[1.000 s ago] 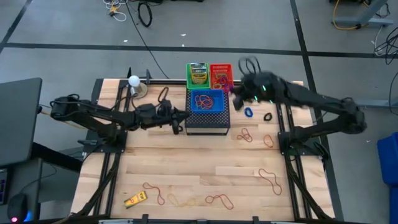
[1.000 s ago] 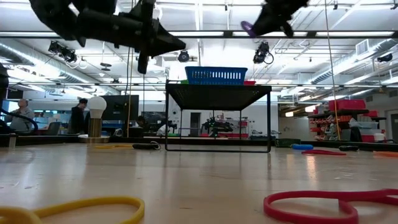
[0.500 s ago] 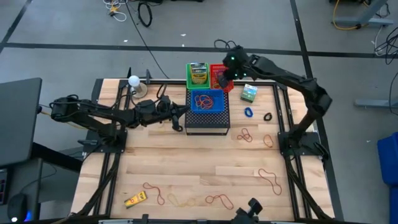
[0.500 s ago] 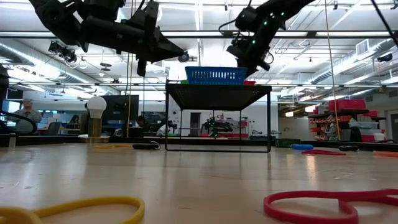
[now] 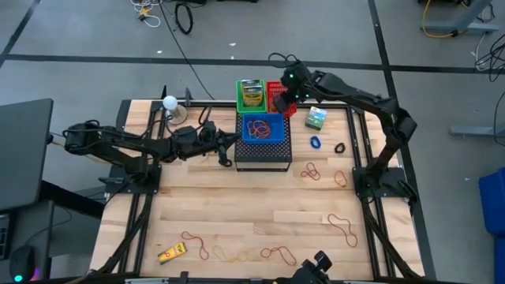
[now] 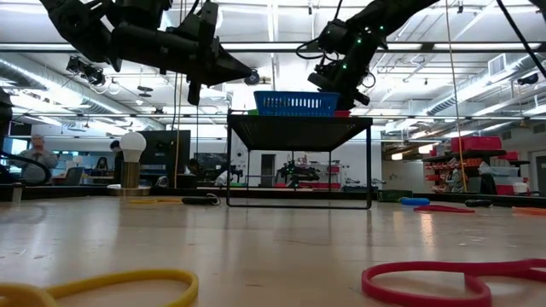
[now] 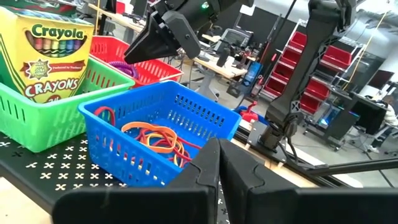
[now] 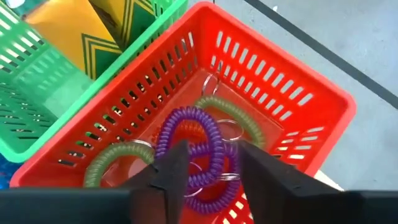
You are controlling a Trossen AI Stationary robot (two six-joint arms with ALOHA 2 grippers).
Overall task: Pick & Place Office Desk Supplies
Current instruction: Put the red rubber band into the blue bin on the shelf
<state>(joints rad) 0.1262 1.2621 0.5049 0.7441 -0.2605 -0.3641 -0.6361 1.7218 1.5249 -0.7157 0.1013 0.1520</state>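
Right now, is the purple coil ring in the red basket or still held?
In the red basket: the purple coil ring lies on its floor, right gripper jaws open above it.

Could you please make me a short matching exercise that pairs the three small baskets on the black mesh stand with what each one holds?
Things:
1. green basket
2. blue basket
3. red basket

Contents:
A. red and orange rubber bands
B. purple and green coil rings
C. Crayola crayon box

Pairs: 1-C, 2-A, 3-B
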